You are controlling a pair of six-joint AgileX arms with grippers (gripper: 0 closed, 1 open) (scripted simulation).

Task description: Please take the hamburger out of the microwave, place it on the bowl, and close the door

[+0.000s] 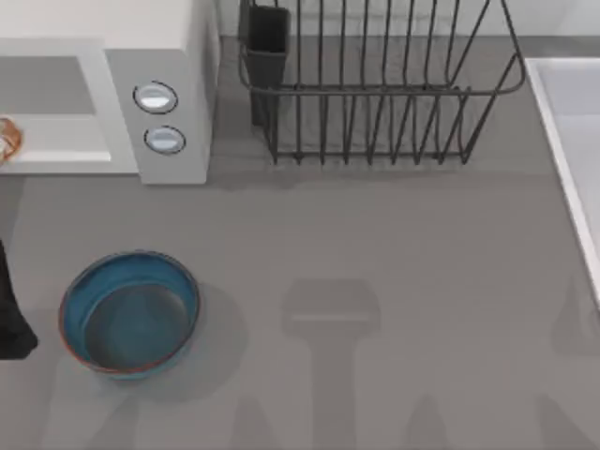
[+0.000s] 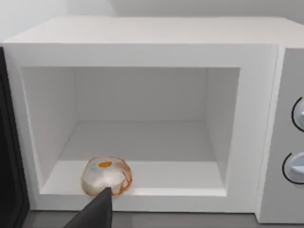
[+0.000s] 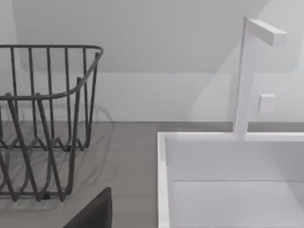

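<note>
The microwave (image 1: 173, 56) stands at the table's back left with its opening uncovered. The hamburger (image 2: 107, 175), a small cream lump with an orange spot, lies on the cavity floor close to the front lip; its edge also shows as hamburger (image 1: 7, 138) at the top view's left border. A dark part of my left gripper (image 2: 97, 211) hangs just in front of it, apart from it. A dark upright panel (image 2: 9, 142) flanks the cavity on the side away from the buttons; I cannot tell whether it is the door. The blue bowl (image 1: 70, 309) sits with nothing in it, in front of the microwave.
A black wire rack (image 1: 375, 94) stands at the back middle, right of the microwave. A white sink (image 1: 562, 122) with a tall faucet (image 3: 247, 76) takes the right side. My right gripper (image 3: 92, 211) is parked low between rack and sink. Part of my left arm (image 1: 9, 314) is beside the bowl.
</note>
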